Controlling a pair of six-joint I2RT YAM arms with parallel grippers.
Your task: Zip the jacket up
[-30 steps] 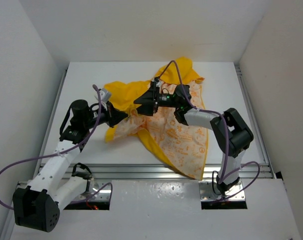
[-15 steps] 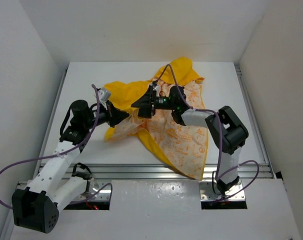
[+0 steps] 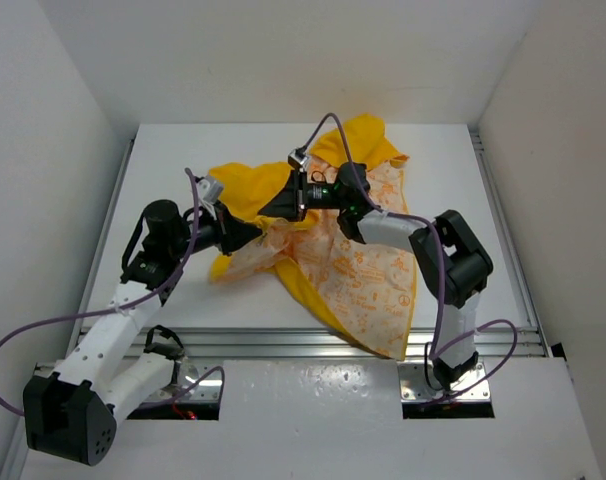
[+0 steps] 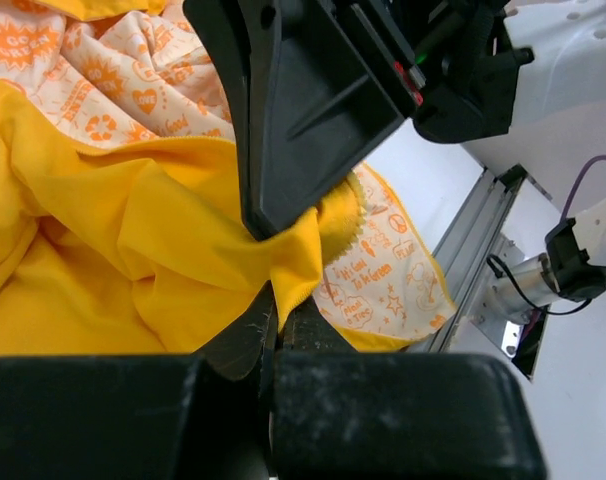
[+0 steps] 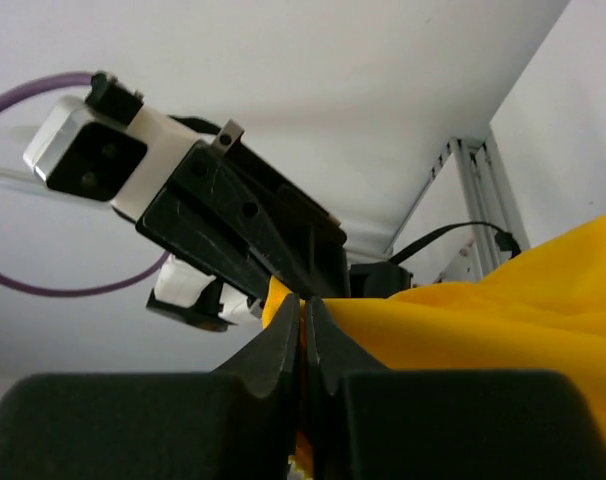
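The jacket [image 3: 251, 185] lies crumpled mid-table, yellow outside, with its white orange-printed lining [image 3: 368, 275] turned up toward the front. My left gripper [image 3: 251, 233] is shut on a yellow fold at the jacket's left side. In the left wrist view that fold [image 4: 293, 265] sits pinched at my left gripper [image 4: 276, 300]. My right gripper [image 3: 270, 211] meets it from the right and is shut on the same yellow edge. In the right wrist view my right gripper [image 5: 305, 305] clamps yellow fabric [image 5: 503, 310], with the left gripper's fingers [image 5: 253, 235] right behind. A strip of yellow zipper teeth shows by the grippers.
An aluminium rail [image 3: 313, 345] runs along the table's front edge, and part of the lining hangs over it. White walls close in the table at the back and on both sides. Purple cables [image 3: 328, 125] loop above both arms.
My right gripper has closed on the yellow fabric beside the left gripper, after edging left with its wrist rolled. The left gripper has kept its hold and place.
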